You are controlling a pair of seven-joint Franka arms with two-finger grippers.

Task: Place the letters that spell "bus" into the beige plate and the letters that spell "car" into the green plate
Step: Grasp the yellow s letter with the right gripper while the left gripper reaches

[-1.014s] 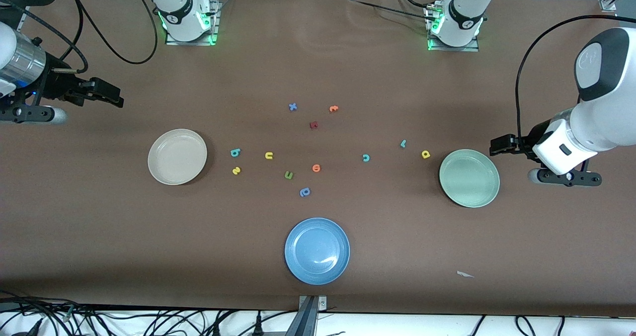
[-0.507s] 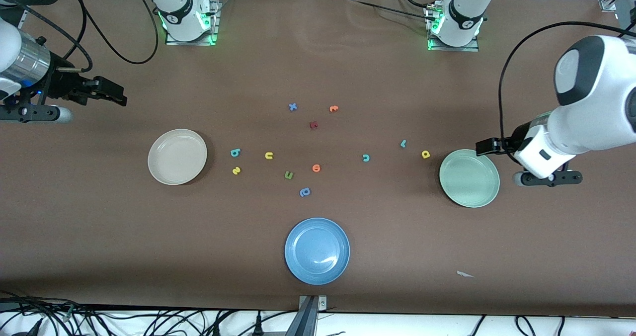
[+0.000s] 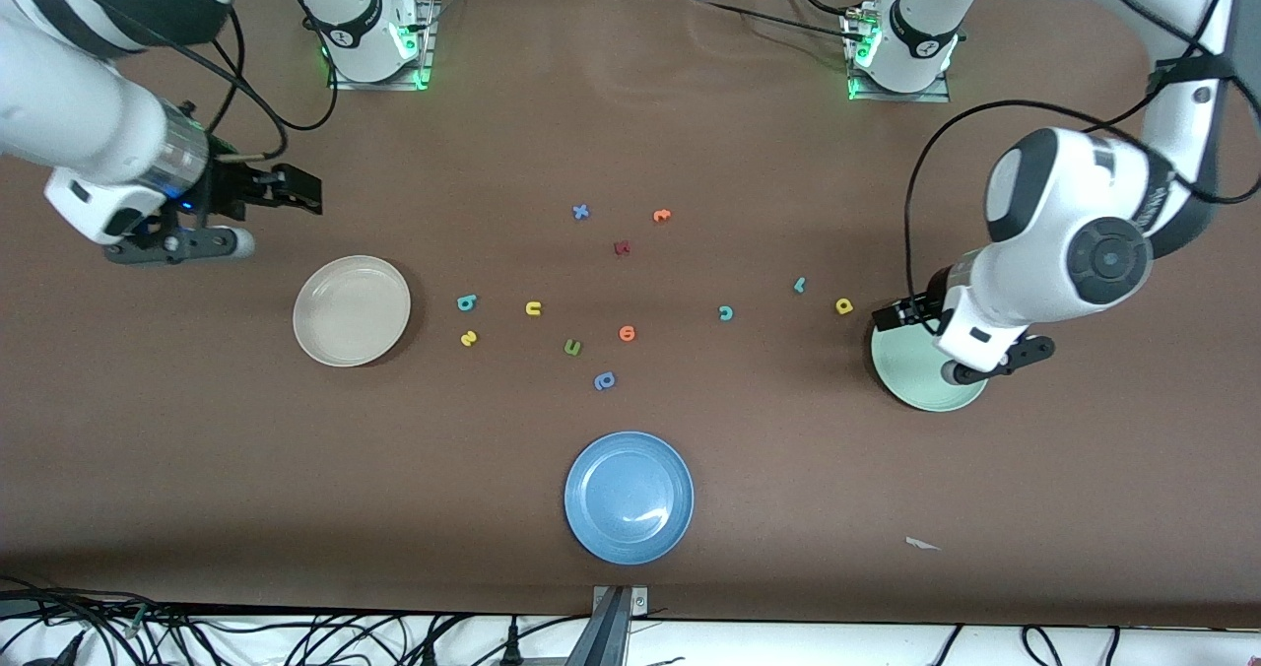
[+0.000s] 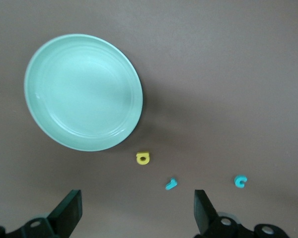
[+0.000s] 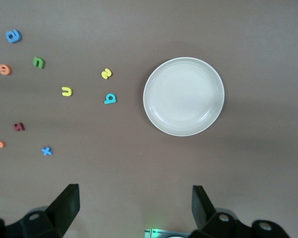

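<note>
L gripper point(image 3: 892, 313) hangs over the green plate's point(image 3: 921, 390) rim at the edge toward the letters, fingers point(image 4: 69, 210) spread wide, nothing between them. R gripper point(image 3: 296, 190) is up over bare table, w/ the beige plate point(image 3: 352, 310) nearer the front cam than the spot below it; jaws wide apart too, empty. Both plates hold nothing. Teal b point(image 3: 467, 301) and yellow s point(image 3: 469, 338) lie just beside the beige plate, s nearer the cam; yellow u point(image 3: 533, 307) a bit further toward mid-table. Yellow a point(image 3: 843, 305) sits near the green plate, teal r point(image 3: 799, 285) next to it, teal c point(image 3: 725, 312) further toward the centre. L wrist view shows a point(image 4: 143, 158), r point(image 4: 171, 184), c point(image 4: 241, 181) all flat on the table, apart from the plate point(image 4: 83, 91). Mid-table: green letter point(image 3: 572, 348), orange letter point(image 3: 627, 332), blue rounded letter point(image 3: 604, 381). Blue plate point(image 3: 629, 498) sits nearest the cam.
</note>
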